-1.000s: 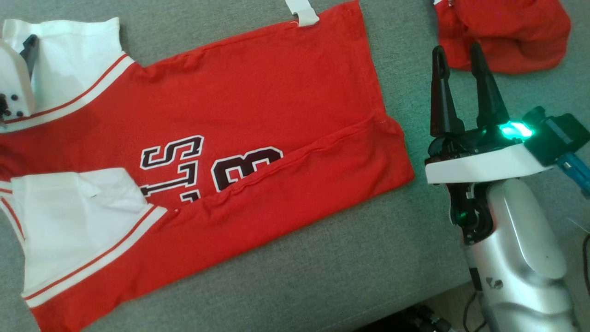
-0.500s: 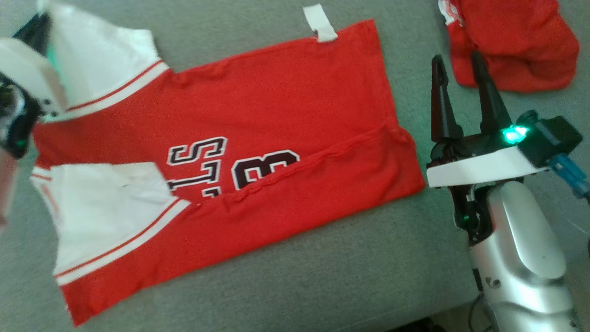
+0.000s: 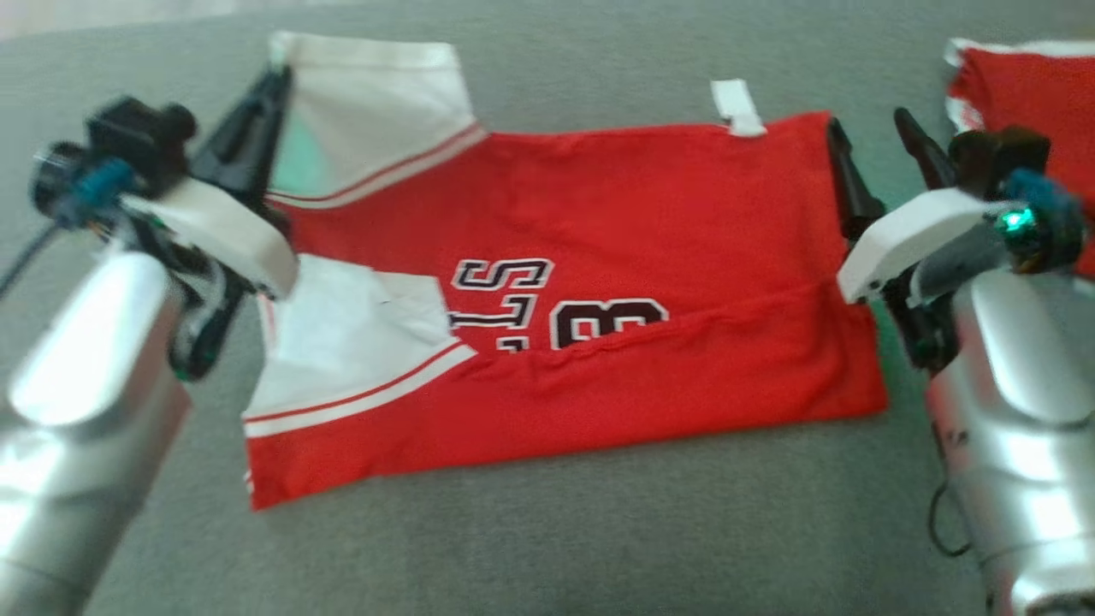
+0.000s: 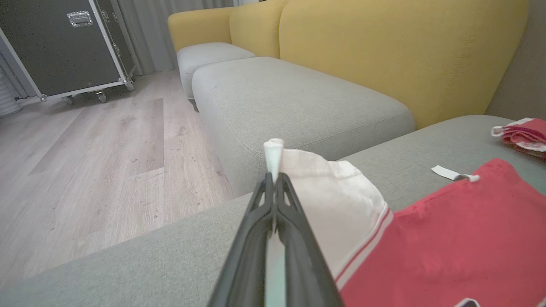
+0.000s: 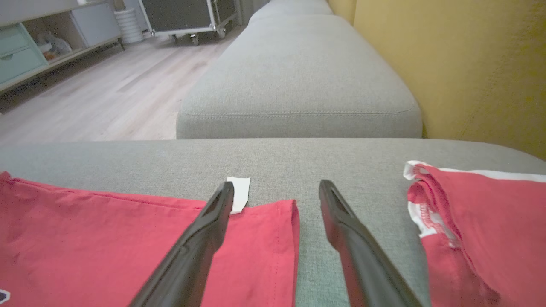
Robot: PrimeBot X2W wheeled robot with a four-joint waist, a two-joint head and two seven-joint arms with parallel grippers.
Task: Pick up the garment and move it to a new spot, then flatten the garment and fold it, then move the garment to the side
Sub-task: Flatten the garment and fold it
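The garment (image 3: 599, 222) is a red jersey with white sleeves and dark lettering, lying mostly flat on the grey sofa cushion (image 3: 599, 530), with its near long edge folded over. My left gripper (image 3: 274, 81) is shut on the edge of the far white sleeve (image 4: 337, 204); a pinch of white cloth sticks out past its fingertips (image 4: 273, 177). My right gripper (image 3: 868, 124) stands open at the garment's far right corner. In the right wrist view the right gripper (image 5: 276, 185) straddles the red hem (image 5: 290, 238), one finger over the cloth and one over bare cushion.
A second crumpled red garment (image 3: 1026, 94) lies on the cushion just right of my right gripper. A white tag (image 3: 737, 107) pokes out of the jersey's far edge. Beyond are a yellow backrest (image 4: 384, 51), another grey cushion (image 5: 298, 76), wooden floor (image 4: 85, 149) and a black wheeled case (image 4: 55, 42).
The head camera has swung, shifting the whole picture. My left gripper has closed on the white sleeve's edge. My right gripper now sits at the garment's far right corner, closer than before.
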